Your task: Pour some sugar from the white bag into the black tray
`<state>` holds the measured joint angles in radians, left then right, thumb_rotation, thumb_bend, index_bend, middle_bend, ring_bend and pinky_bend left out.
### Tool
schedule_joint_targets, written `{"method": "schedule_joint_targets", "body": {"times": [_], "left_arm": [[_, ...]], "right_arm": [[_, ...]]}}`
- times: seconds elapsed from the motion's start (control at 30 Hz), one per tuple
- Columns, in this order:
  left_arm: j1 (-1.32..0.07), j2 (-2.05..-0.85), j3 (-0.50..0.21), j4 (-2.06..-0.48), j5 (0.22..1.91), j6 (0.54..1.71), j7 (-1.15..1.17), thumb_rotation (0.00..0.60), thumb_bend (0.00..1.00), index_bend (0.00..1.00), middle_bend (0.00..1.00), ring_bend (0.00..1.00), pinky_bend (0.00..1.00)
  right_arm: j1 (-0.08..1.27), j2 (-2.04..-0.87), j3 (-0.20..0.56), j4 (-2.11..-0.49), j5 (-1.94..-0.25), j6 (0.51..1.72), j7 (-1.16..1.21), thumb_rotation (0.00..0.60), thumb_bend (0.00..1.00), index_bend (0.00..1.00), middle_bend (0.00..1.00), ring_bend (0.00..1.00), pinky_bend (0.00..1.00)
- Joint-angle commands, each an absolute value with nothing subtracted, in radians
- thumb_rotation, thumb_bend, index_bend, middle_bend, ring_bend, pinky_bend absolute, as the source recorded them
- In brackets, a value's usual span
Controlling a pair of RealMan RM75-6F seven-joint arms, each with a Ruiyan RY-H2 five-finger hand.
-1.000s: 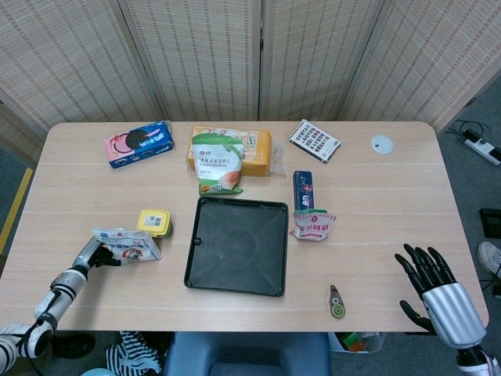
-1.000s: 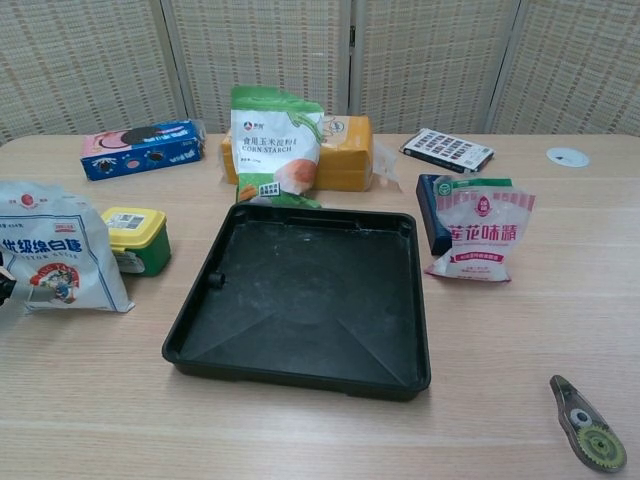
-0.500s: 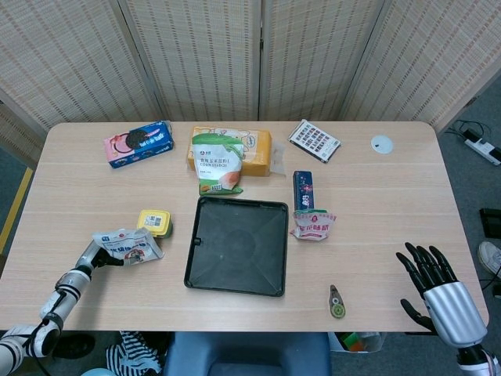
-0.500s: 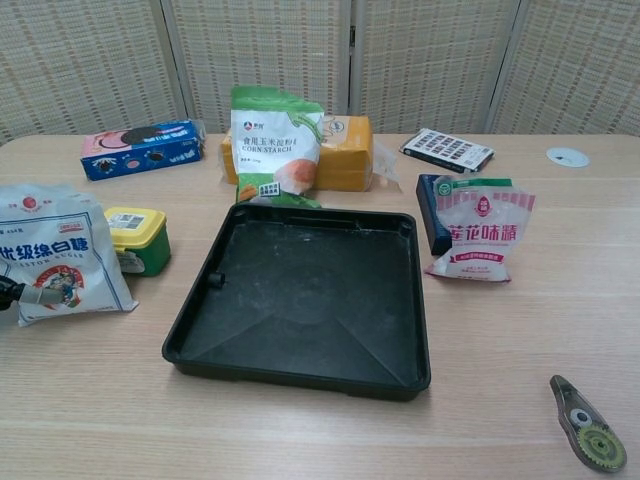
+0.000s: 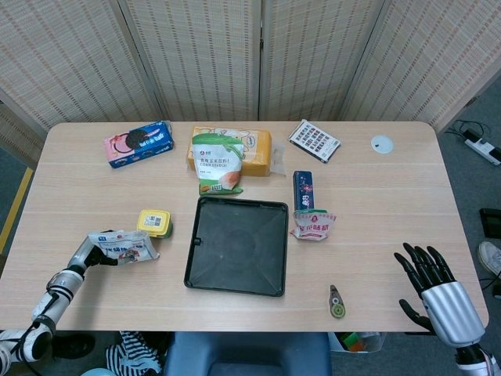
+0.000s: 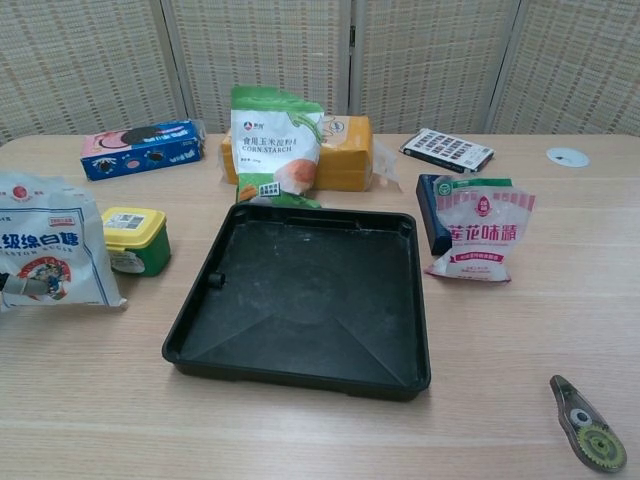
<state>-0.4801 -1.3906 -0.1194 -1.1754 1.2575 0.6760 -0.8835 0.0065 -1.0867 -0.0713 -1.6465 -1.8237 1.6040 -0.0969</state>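
At the near left corner of the table, the fingers of the left hand (image 5: 88,254) are curled against the left edge of the white bag (image 5: 122,245); in the head view they look to be pinching that edge, though the chest view catches only a sliver of a fingertip at the frame's border, so how firm the hold is cannot be told; the bag is held more or less upright just off the wood with its printed face toward the robot, just beside the small yellow-lidded tub (image 6: 134,238) and well to the left of the black tray (image 5: 236,244); whether its top has been opened is not visible. Far off at the near right edge, the right hand (image 5: 427,276) hangs over the table with its dark fingers spread and nothing between them; it touches no object.

Judged from how things lie, the task is barely begun; the bag is taken hold of and is just being lifted, but it has not been carried across or tipped; the tray's floor shows only faint pale scuffs and no heap of sugar. What remains is nearly all of it: raising the bag further, bringing it over the tray, tilting the mouth down and stopping after a modest amount. Beyond the tray sit a green cornstarch bag (image 6: 275,142), a pink-and-white packet (image 6: 481,233) and a blue biscuit box (image 5: 138,142), none of them in the way.
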Motion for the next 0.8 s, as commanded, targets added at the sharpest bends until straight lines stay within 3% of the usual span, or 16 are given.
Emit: {"method": "schedule_joint_targets", "body": {"times": [0.03, 0.43, 0.57, 0.8], "left_arm": [[-0.460, -1.291, -0.125, -1.292, 1.229, 0.701, -0.803, 0.600, 0.22, 0.90, 0.94, 1.00, 1.00], [-0.495, -0.983, -0.137, -1.730, 0.966, 0.725, -0.435, 0.600, 0.23, 0.91, 0.95, 1.00, 1.00], [-0.541, -0.977, -0.113, -1.856, 0.820, 0.820, -0.211, 0.600, 0.25, 0.91, 0.95, 1.00, 1.00], [-0.674, -1.088, -0.108, -1.997, 0.527, 1.047, 0.172, 0.600, 0.25, 0.91, 0.95, 1.00, 1.00]], "right_arm": [[0.009, -1.089, -0.072, -1.646, -1.824, 1.598, -0.101, 0.600, 0.30, 0.00, 0.00, 0.00, 0.00], [0.023, -1.095, -0.082, -1.654, -1.834, 1.565, -0.116, 0.600, 0.30, 0.00, 0.00, 0.00, 0.00], [0.027, -1.090, -0.087, -1.656, -1.847, 1.565, -0.107, 0.600, 0.30, 0.00, 0.00, 0.00, 0.00], [0.018, -1.072, -0.096, -1.646, -1.875, 1.608, -0.067, 0.600, 0.30, 0.00, 0.00, 0.00, 0.00]]}}
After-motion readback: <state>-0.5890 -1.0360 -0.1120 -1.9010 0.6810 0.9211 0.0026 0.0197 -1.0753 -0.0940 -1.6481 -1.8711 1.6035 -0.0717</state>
